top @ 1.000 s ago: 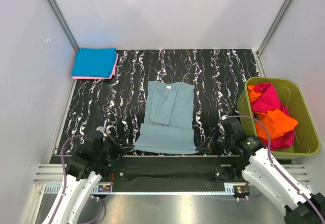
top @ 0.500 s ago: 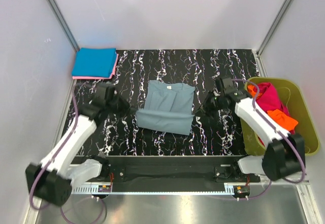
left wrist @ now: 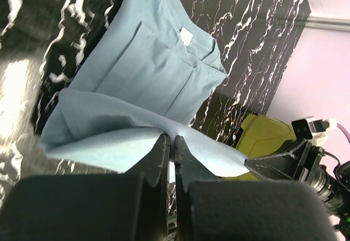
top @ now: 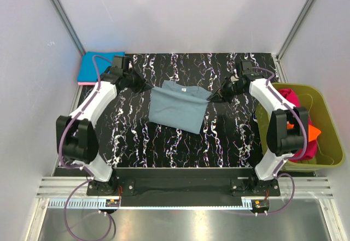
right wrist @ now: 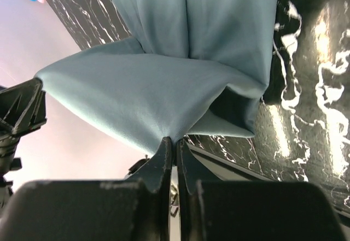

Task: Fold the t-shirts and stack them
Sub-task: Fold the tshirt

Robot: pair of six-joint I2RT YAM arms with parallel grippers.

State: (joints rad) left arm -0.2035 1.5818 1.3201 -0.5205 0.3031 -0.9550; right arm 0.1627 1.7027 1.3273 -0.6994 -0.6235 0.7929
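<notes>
Pinching the grey-blue t-shirt (top: 178, 109) from both sides, the two arms reach across the black marbled table (top: 136, 142). At about 10 o'clock in the top view, a folded bright blue t-shirt (top: 90, 71) lies in the far corner. Next to it, the left gripper (top: 143, 86) has its jaws closed narrow on the shirt's left edge. The left wrist view shows the cloth nipped between the fingertips (left wrist: 164, 145). The grey-blue shirt sits near the centre toward 12 o'clock, doubled over on itself, its white neck label (left wrist: 187, 35) facing up. At its 3 o'clock side, the right gripper (top: 217, 95) is clamped on the other edge and lifts a fold of fabric. Farther right, at 4 o'clock, an olive-green tub (top: 331, 142) holds a magenta t-shirt (top: 291, 100) and an orange t-shirt (top: 309, 128).
</notes>
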